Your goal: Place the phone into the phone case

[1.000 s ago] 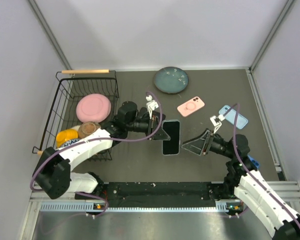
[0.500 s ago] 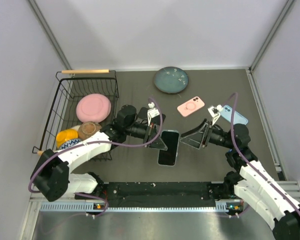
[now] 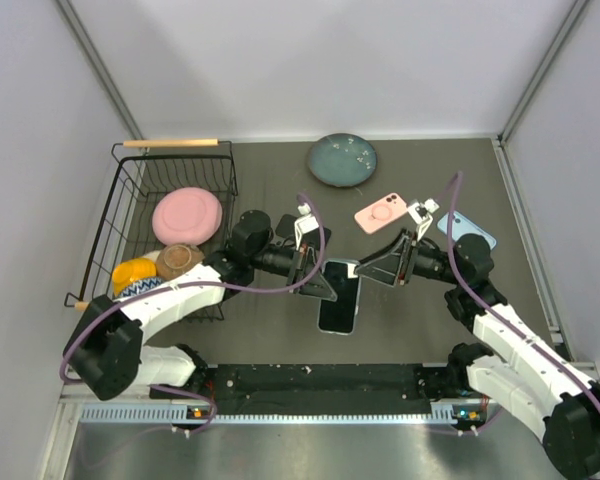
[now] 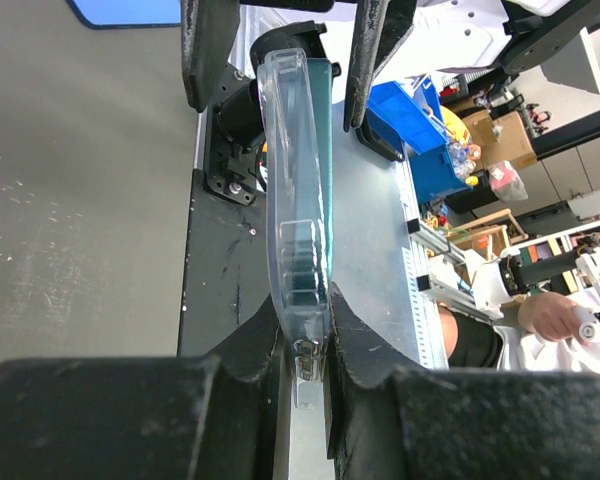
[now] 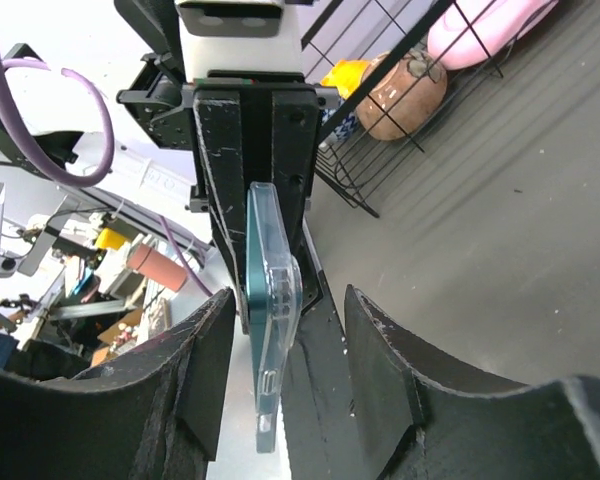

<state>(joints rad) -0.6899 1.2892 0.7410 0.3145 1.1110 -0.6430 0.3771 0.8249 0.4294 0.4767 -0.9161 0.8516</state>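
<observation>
A teal phone (image 3: 340, 300) hangs on edge above the table's middle, with my left gripper (image 3: 322, 283) shut on its left side. In the left wrist view the phone (image 4: 321, 170) lies against a clear phone case (image 4: 283, 170), and both are pinched between the left gripper (image 4: 305, 335) fingers. My right gripper (image 3: 368, 270) has come to the phone's other side. In the right wrist view the right gripper (image 5: 288, 297) is open, one finger on each side of the phone (image 5: 252, 340) and case (image 5: 278, 290), with gaps showing on both sides.
A wire basket (image 3: 130, 200) at the left holds a pink plate (image 3: 187, 214), a brown bowl (image 3: 180, 260) and a yellow item (image 3: 134, 272). A dark teal plate (image 3: 342, 160) sits at the back. A pink case (image 3: 382, 212) and a blue one (image 3: 470, 234) lie to the right.
The left gripper carried the phone a little toward the near edge and tilted it. The right gripper rose and came around the phone's free side, its jaws narrowing.
</observation>
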